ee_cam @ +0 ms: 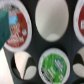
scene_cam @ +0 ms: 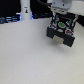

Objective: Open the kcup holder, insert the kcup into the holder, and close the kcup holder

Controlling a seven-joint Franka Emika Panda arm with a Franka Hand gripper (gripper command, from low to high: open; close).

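Wrist view: the kcup [ee_cam: 54,65], green-topped, sits in a round slot of the kcup holder [ee_cam: 35,41], beside a red-topped cup [ee_cam: 15,27]. The gripper [scene_cam: 60,21] hovers above the holder (whether its fingers are apart cannot be told). Risk: a kcup sitting proud could jam the tray on closing.

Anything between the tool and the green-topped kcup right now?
Nothing visible does. In the wrist view the kcup shows its whole green top uncovered, in the kcup holder tray. The red-topped cup sits in a neighbouring slot, beside it, not over it.
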